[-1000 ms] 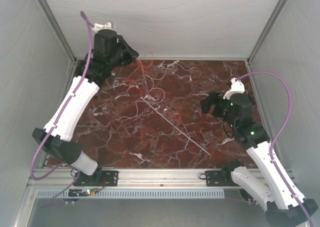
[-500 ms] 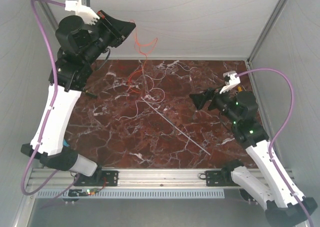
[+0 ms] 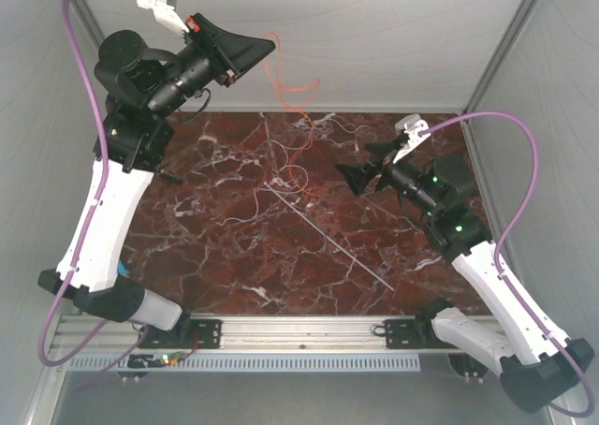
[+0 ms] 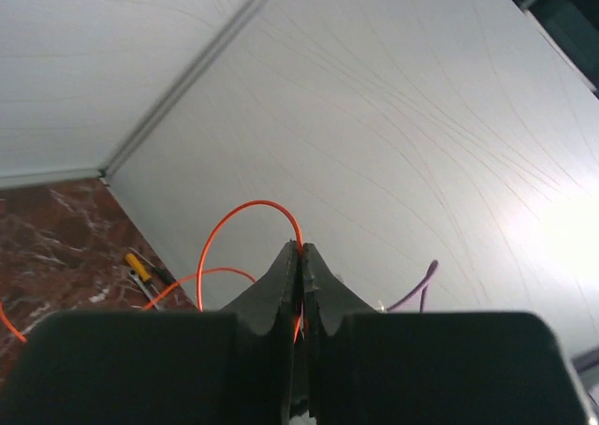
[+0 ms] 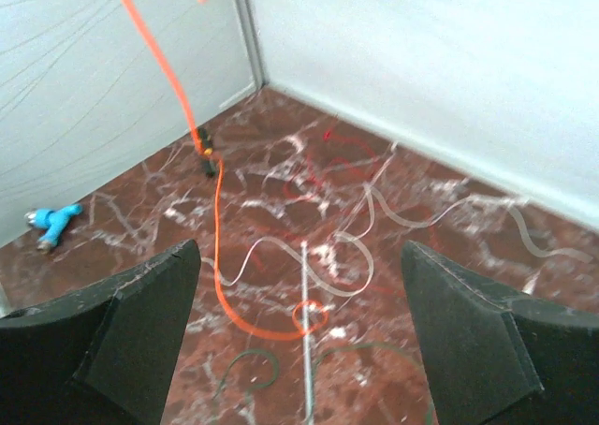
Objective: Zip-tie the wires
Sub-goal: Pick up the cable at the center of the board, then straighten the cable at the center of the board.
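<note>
White panel walls (image 3: pixel 328 32) enclose a dark red marble tabletop (image 3: pixel 215 256).

Left arm (image 3: pixel 108 210): stands tall at the near left corner, with a purple cable (image 3: pixel 80 13) arching over it.

Right arm (image 3: pixel 496 285): reaches low from the near right toward the table's middle.

Left gripper (image 3: pixel 262 46) (image 4: pixel 299 256): high above the far edge, jaws pressed together and clamped on the orange wire (image 3: pixel 285 83) (image 4: pixel 248 210).

Right gripper (image 3: pixel 358 174) (image 5: pixel 299 322): jaws wide apart, nothing between them, pointing toward the middle of the table.

Zip tie (image 3: pixel 328 236) (image 5: pixel 306 359): flat on the marble, below and ahead of the right jaws. In the right wrist view it runs straight up the gap between the two fingers.

Wires (image 3: pixel 281 177) (image 5: pixel 421 221): white and red strands in loose curls on the marble, beyond the zip tie's far end and far below the left jaws. The orange wire arcs out of the left jaw tips, hangs down to the table and ends in a small loop at the zip tie. Contact there cannot be told.

Small blue object (image 5: pixel 51 221): on the marble by the side wall, well to the left of the right jaws.
</note>
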`<state>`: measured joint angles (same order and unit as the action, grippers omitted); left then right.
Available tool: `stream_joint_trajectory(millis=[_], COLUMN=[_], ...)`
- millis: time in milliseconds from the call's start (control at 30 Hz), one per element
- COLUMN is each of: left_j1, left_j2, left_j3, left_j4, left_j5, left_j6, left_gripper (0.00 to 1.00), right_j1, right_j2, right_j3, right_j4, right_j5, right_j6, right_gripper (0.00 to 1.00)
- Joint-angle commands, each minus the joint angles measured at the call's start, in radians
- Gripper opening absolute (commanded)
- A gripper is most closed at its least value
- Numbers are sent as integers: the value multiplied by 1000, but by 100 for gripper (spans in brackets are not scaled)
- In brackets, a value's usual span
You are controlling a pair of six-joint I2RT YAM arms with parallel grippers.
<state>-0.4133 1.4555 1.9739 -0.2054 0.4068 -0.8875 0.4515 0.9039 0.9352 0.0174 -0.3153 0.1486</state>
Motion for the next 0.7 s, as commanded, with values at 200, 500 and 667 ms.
stream_joint_trajectory(millis=[200,500,667], left_j1=[-1,-2,-4], left_j2=[-37,-40,-43], left_j3=[-72,-77,-78], left_j4=[196,234,244], left_j5=[287,346,365], left_j6=[-187,-243,-262], left_gripper=[0,0,0], right_j1=[21,116,137], right_j2=[46,118,168], right_j3=[193,261,303], right_j4=[208,271,286], right_j5=[-6,51,32], right_j6=[-71,-102,-115], right_gripper=[85,80,72])
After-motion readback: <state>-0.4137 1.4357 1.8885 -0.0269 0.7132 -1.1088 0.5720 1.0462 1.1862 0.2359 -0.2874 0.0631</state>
